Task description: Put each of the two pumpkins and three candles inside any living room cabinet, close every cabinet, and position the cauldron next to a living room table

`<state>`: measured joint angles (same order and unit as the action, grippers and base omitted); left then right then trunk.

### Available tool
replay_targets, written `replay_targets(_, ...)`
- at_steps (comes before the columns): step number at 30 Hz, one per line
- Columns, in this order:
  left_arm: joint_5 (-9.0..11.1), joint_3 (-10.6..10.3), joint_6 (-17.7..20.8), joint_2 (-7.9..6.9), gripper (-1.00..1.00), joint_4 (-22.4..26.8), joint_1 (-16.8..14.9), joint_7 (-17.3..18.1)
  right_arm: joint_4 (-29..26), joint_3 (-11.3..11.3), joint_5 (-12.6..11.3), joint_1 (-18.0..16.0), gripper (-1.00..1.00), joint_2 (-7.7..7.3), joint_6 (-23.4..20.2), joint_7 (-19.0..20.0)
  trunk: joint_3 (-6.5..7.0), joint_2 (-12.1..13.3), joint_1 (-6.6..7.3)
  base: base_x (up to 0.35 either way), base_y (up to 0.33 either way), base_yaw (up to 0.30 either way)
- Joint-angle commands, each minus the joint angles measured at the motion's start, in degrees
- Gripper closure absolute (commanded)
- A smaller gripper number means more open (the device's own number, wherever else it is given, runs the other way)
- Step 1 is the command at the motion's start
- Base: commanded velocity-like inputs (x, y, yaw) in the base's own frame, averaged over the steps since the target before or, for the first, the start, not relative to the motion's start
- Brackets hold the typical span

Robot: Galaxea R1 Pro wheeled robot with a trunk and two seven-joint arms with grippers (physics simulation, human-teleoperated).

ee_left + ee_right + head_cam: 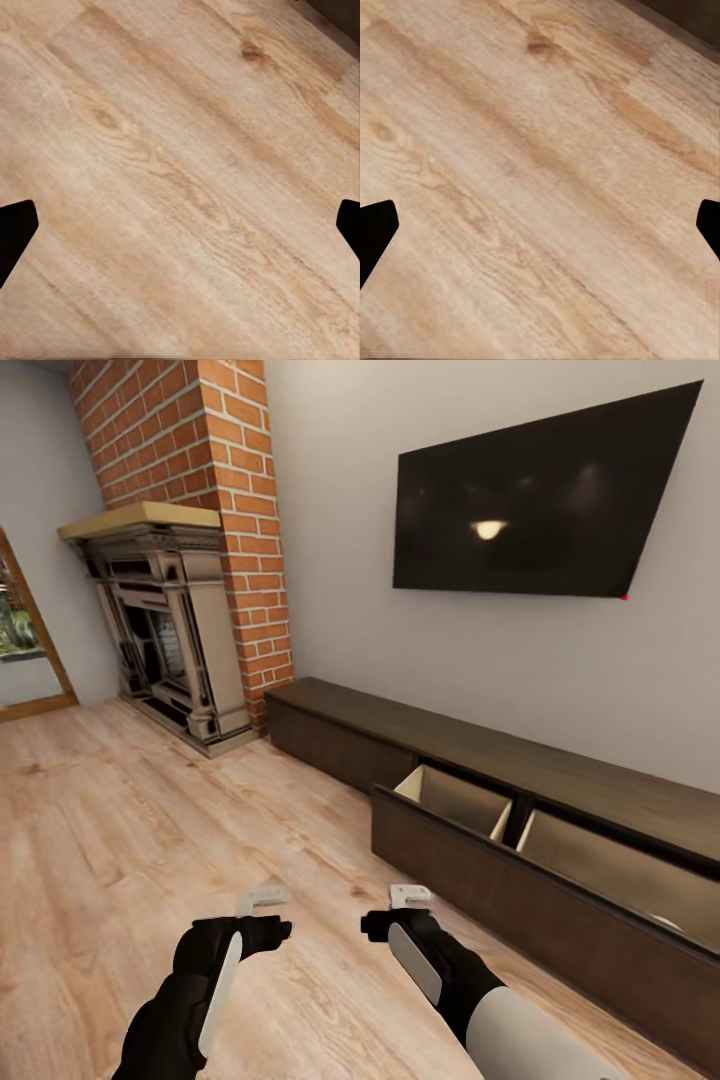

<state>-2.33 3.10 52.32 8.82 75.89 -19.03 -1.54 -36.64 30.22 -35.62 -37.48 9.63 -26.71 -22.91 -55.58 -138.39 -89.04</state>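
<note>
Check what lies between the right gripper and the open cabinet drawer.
Nothing: in the head view, only bare wooden floor separates the right gripper from the cabinet drawer.

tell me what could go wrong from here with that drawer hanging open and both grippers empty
1. The cabinet has a wide drawer pulled out over the floor, close to the right gripper; a turn or a drive forward could knock it.
2. The left gripper and right gripper are open and hold nothing, and the drawer's right compartment has a pale object in it.
3. If left out, the drawer fails the closed-cabinet requirement.
</note>
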Motion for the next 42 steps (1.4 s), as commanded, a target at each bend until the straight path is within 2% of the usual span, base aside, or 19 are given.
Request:
replay_targets(1,-0.22,0.07,0.25,0.05,-1.00,0.06,-0.04,0.04,-0.10,0.30,-0.59,-0.05,-1.00,-0.05,-0.10,-0.55,-0.06,-0.03,0.01,-0.002,0.004,0.287)
replay_targets(26,-0.22,-0.02,0.24,0.05,-1.00,0.04,-0.04,0.04,-0.10,0.55,-0.54,-0.05,-1.00,0.11,-0.01,-0.55,-0.08,-0.03,0.01,0.000,0.000,0.288)
replay_targets(36,-0.22,-0.11,0.24,0.05,-1.00,0.04,-0.04,0.04,-1.23,0.73,0.03,0.04,-1.00,0.37,0.07,-0.82,-0.11,-0.03,0.01,0.072,-0.029,0.043)
replay_targets(42,-0.22,-0.03,0.24,0.05,-1.00,0.04,-0.04,0.04,-1.21,0.78,0.03,0.04,-1.00,0.37,-0.01,-0.86,-0.11,-0.03,0.01,0.050,-0.116,0.276)
